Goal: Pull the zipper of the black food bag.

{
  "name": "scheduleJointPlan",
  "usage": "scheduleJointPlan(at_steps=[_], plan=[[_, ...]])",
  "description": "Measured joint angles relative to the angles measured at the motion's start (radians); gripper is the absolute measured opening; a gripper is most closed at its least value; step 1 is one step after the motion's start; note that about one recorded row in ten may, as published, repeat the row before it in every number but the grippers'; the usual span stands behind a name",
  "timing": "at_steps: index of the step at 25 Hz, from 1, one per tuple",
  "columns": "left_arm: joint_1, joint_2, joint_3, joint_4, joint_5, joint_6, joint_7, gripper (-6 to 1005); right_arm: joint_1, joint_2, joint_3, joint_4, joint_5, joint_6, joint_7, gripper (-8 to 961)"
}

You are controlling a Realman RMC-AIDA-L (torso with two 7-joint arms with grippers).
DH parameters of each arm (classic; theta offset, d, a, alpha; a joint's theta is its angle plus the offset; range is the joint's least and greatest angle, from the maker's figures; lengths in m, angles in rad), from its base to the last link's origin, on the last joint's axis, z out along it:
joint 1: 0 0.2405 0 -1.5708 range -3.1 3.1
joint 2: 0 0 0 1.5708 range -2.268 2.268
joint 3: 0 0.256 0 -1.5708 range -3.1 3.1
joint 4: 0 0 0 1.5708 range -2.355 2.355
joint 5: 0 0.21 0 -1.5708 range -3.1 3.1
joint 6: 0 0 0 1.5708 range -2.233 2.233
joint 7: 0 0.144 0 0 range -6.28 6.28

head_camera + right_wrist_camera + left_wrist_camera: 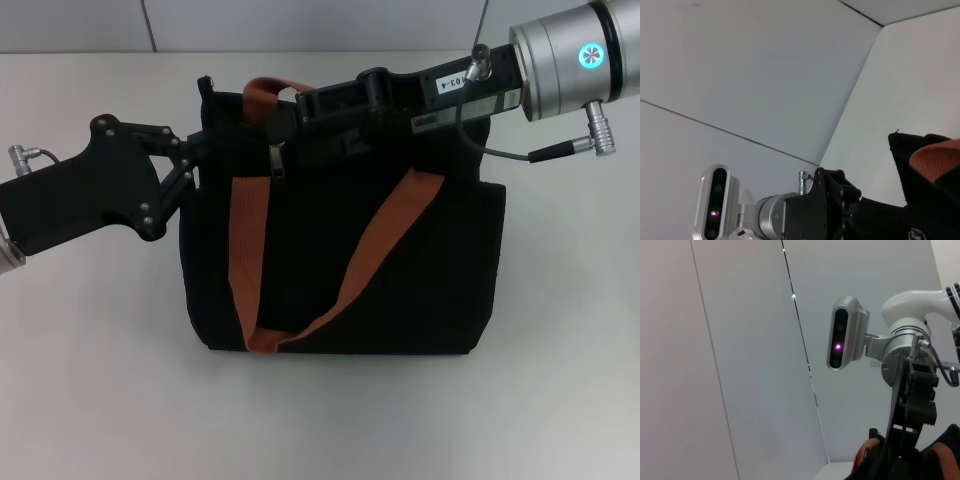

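Note:
The black food bag (400, 280) lies on the white table with its rust-orange handles (245, 250) across its front. The zipper pull (276, 158), a small silver tab, hangs at the bag's upper left, next to one handle. My left gripper (197, 148) comes in from the left and is shut on the bag's upper left edge. My right gripper (300, 105) reaches in from the right along the bag's top and ends just above and right of the pull. The right wrist view shows the left gripper (837, 197) against the bag (925, 200).
The white table (90, 380) surrounds the bag on all sides. A grey wall with a seam (150, 25) stands behind. The right arm's silver wrist (575, 60) and its cable hang over the bag's upper right corner.

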Motion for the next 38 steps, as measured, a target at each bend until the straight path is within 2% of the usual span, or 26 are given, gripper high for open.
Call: scheduleJointPlan(at_steps=[10,21,38], plan=[[-0.005,0.0,0.002,0.0,-0.008,0.017,-0.009,24,-0.007,0.009,-0.01,-0.037,0.0,0.0,-0.004,686],[-0.019,0.006,0.007,0.0,-0.012,0.022,-0.052,25,-0.007,0.011,-0.013,-0.077,-0.05,-0.004,-0.003,569],[-0.057,0.0,0.008,0.0,-0.012,0.052,-0.089,25,-0.013,0.023,-0.06,-0.139,-0.054,0.024,-0.023,568]])
